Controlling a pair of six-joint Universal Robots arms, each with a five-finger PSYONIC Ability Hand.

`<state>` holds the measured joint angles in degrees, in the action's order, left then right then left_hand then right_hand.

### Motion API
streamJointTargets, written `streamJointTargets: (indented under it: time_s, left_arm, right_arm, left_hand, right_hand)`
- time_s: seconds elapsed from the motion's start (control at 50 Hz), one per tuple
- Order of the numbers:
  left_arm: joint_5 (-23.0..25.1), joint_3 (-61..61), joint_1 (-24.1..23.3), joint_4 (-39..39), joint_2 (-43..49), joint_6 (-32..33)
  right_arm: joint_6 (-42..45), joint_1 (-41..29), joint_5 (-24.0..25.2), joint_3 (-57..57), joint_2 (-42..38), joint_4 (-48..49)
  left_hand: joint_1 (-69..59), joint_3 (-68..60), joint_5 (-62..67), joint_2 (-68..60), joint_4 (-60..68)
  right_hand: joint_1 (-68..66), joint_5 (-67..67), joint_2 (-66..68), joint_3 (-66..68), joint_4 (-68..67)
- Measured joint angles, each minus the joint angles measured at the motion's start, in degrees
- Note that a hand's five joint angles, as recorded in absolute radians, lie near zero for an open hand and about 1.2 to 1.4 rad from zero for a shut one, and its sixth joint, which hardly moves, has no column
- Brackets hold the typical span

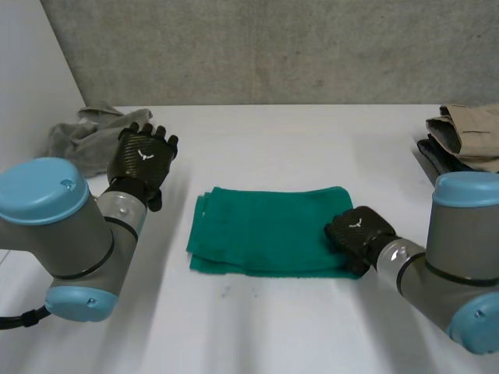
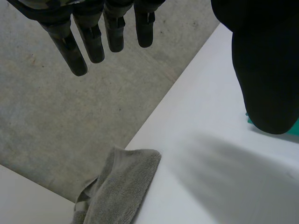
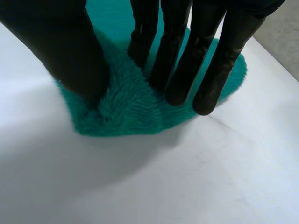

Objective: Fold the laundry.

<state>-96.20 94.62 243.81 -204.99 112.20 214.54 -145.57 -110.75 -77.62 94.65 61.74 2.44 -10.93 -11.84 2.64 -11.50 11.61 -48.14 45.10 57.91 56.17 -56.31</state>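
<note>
White table point(image 1: 257, 140): my right hand point(image 1: 357, 234) pinches the soft green towel point(image 1: 265, 226) at its lower-right corner; left hand point(image 1: 143, 156) spread, empty

Clothes pile point(image 1: 468, 134) cut by edge, towel point(image 1: 265, 230) corner hidden by right hand point(image 1: 357, 234)

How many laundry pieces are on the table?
4: green towel mid-table under right hand; grey cloth far left; beige garment atop dark garment far right. More may hide beneath.
</note>
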Motion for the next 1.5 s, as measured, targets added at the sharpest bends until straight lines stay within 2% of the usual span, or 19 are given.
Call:
streamJointTargets:
  time_s: [0.04, 0.06, 0.12, 0.14, 0.24, 0.42, 0.48, 0.52, 0.58, 0.6, 0.66, 0.7, 0.72, 0.74, 0.84, 1.02, 1.18, 1.32, 1.5]
  left_arm:
    - [0.0, 0.1, 0.0, 0.0, 0.0, 0.0]
    - [0.0, 0.1, 0.0, 0.0, -0.1, 0.0]
    - [0.0, 0.4, 0.0, 0.0, -0.3, -0.1]
    - [0.0, 0.6, 0.1, 0.1, -0.6, -0.1]
    - [-0.1, 0.9, 0.5, 0.3, -1.5, -0.2]
    - [-0.5, 1.5, 1.5, 0.6, -2.4, -0.4]
    - [-0.5, 1.6, 1.6, 0.6, -2.4, -0.5]
    - [-0.5, 1.6, 1.4, 0.6, -2.4, -0.7]
    - [-0.5, 1.0, 0.9, 0.5, -2.3, -1.7]
    - [-0.5, 0.9, 0.8, 0.5, -2.3, -1.9]
    - [-0.4, -0.2, -0.3, 0.5, -2.2, -3.9]
    - [-0.4, -0.2, -0.3, 0.5, -2.2, -3.9]
    - [-0.4, -2.1, -2.4, 0.6, -2.0, -7.5]
    - [-0.4, -2.7, -3.1, 0.6, -1.9, -8.7]
    - [0.0, -5.7, -6.7, 1.3, -0.4, -14.4]
    - [-1.4, -12.3, -12.2, 11.2, 8.0, -20.0]
    - [-7.4, -13.6, -13.0, 18.5, 13.0, -19.0]
    - [-8.8, -13.2, -12.4, 19.2, 15.1, -15.8]
    - [-6.9, -13.6, -12.1, 16.7, 11.9, -13.0]
  right_arm:
    - [0.3, 0.2, -0.4, -0.7, -0.2, 0.2]
    - [1.1, 0.3, -1.9, -2.6, -0.6, 0.9]
    - [1.5, 0.2, -2.4, -3.2, -0.7, 1.3]
    - [5.1, -1.5, -6.7, -6.6, -0.5, 4.8]
    - [13.0, -10.7, -9.9, -10.1, -0.5, 11.9]
    - [23.5, -26.5, 1.9, -10.3, -6.9, 20.4]
    - [23.1, -27.8, 5.3, -10.0, -8.7, 20.8]
    - [19.9, -27.6, 5.5, -10.1, -8.8, 20.8]
    - [9.6, -25.4, 2.5, -10.2, -6.4, 20.6]
    - [7.8, -24.9, 2.0, -10.2, -5.9, 20.5]
    - [-3.8, -21.0, -1.0, -10.1, -1.8, 19.3]
    - [-3.8, -21.0, -1.0, -10.1, -1.8, 19.3]
    - [-14.9, -16.5, -3.0, -10.2, 2.8, 15.5]
    - [-17.8, -15.2, -3.3, -10.3, 3.9, 13.8]
    - [-25.4, -11.1, -3.6, -12.1, 5.3, 5.9]
    - [-26.9, -10.3, -2.6, -20.3, -3.6, -4.5]
    - [-26.0, -11.7, 1.0, -27.7, -12.7, -9.3]
    - [-21.4, -13.0, -1.1, -31.5, -18.2, -11.0]
    - [-13.0, -13.5, -5.5, -27.4, -12.5, -7.5]
  left_hand:
    - [0.0, 0.0, 0.0, 0.0, 0.0]
    - [0.0, 0.0, 0.0, 0.0, 0.0]
    - [0.0, 0.0, 0.0, 0.0, 0.0]
    - [0.0, 0.0, 0.0, 0.0, 0.0]
    - [0.0, 0.0, 0.0, 0.0, 0.0]
    - [0.0, 0.0, 0.0, 0.0, 0.0]
    - [0.0, 0.0, 0.0, 0.0, 0.0]
    - [0.0, 0.0, 0.0, 0.0, 0.0]
    - [0.0, 0.0, 0.0, 0.0, 0.0]
    - [0.0, 0.0, 0.0, 0.0, 0.0]
    - [0.0, 0.0, 0.0, 0.0, 0.0]
    - [0.0, 0.0, 0.0, 0.0, 0.0]
    - [0.0, 0.0, 0.0, 0.0, 0.0]
    - [0.0, 0.0, 0.0, 0.0, 0.0]
    - [0.0, 0.0, 0.0, 0.0, 0.0]
    - [0.0, 0.0, 0.0, 0.0, 0.0]
    - [0.0, 0.0, 0.0, 0.0, 0.0]
    - [0.0, 0.0, 0.0, 0.0, 0.0]
    - [0.0, 0.0, -0.1, 0.0, 0.0]
  right_hand:
    - [0.0, 0.0, 0.0, 0.0, 0.0]
    - [-6.7, 10.6, 9.4, 11.1, -11.2]
    - [-6.7, 10.6, 9.4, 11.1, -11.2]
    - [-6.7, 10.6, 9.4, 11.1, -11.2]
    - [-7.0, 11.5, 9.4, 11.6, -11.8]
    - [-6.8, 11.0, 8.1, 10.4, -11.2]
    - [13.7, -8.8, -13.5, -10.7, 9.3]
    - [31.6, -33.4, -37.0, -34.4, 34.3]
    - [33.1, -34.9, -38.5, -36.0, 35.9]
    - [37.1, -41.3, -45.3, -44.1, 43.0]
    - [37.1, -41.3, -45.3, -44.1, 43.0]
    - [37.1, -41.3, -45.3, -44.1, 43.0]
    - [37.1, -41.4, -45.4, -44.3, 43.0]
    - [37.1, -41.4, -45.4, -44.3, 43.0]
    - [37.1, -41.4, -45.4, -44.3, 43.0]
    - [37.1, -41.4, -45.4, -44.3, 43.0]
    - [37.1, -41.4, -45.4, -44.3, 43.0]
    - [37.1, -41.4, -45.4, -44.3, 43.0]
    - [37.7, -41.9, -45.4, -44.3, 43.0]
